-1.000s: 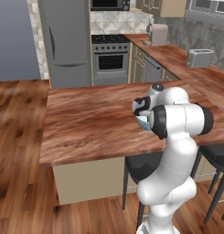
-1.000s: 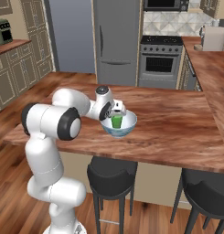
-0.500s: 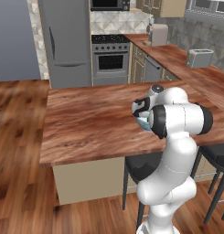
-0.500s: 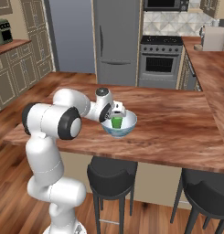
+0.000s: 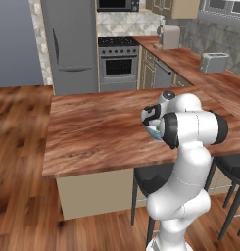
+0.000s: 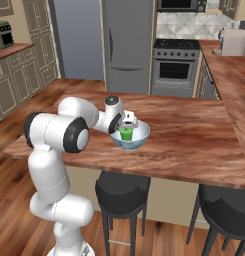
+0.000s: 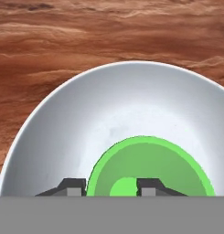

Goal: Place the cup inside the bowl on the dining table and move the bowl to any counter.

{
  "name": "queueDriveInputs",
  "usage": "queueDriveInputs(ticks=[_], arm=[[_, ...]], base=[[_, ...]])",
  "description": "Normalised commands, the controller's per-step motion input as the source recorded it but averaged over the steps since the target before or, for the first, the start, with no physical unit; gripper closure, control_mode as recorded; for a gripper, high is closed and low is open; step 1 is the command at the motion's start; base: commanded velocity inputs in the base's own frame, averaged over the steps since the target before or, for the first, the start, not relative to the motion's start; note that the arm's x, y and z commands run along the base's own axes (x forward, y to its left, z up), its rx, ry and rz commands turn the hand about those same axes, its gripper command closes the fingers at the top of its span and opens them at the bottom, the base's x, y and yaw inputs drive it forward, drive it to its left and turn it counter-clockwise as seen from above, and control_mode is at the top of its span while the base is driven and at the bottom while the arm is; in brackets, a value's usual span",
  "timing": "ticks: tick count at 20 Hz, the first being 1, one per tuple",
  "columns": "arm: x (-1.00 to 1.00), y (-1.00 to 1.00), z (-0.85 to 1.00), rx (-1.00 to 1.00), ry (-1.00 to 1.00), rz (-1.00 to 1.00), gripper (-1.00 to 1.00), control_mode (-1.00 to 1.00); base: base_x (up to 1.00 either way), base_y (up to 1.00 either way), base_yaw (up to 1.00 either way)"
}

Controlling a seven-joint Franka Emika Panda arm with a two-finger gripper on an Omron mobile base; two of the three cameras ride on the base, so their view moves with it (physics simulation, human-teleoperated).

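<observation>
The green cup (image 6: 126, 133) stands upright inside the white, blue-patterned bowl (image 6: 132, 143) on the dining table (image 6: 194, 145). My gripper (image 6: 127, 123) hangs right over the cup, pointing down into the bowl. In the hand view the cup (image 7: 150, 160) sits at the bottom of the bowl (image 7: 109, 105). There the gripper (image 7: 109, 186) is open and straddles the cup's rim, one finger outside and one inside, with a gap at the inner finger. In the left base view my own arm hides most of the bowl (image 5: 153, 130) and the gripper (image 5: 150, 117).
Dark stools (image 6: 121, 187) stand under the table's near edge. The counter (image 5: 195, 61) with a toaster (image 5: 213, 62) runs along the right wall, past the stove (image 5: 119, 61) and fridge (image 5: 70, 44). The dining table top (image 5: 92, 127) stretches bare to the left of the bowl.
The cup sits slightly lower in the bowl than before, and the fingers now stand apart from it. The arm and the bowl have barely moved.
</observation>
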Motion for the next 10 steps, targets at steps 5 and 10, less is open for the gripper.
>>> queueDriveInputs(ticks=[5, 10], arm=[[0.0, 0.0, 0.0, 0.0, 0.0, 0.0, -1.0, -1.0], [0.0, 0.0, 0.22, 0.0, 0.0, 0.0, -1.0, -1.0]], base=[[0.0, 0.0, 0.0], [0.0, 0.0, 0.0]])
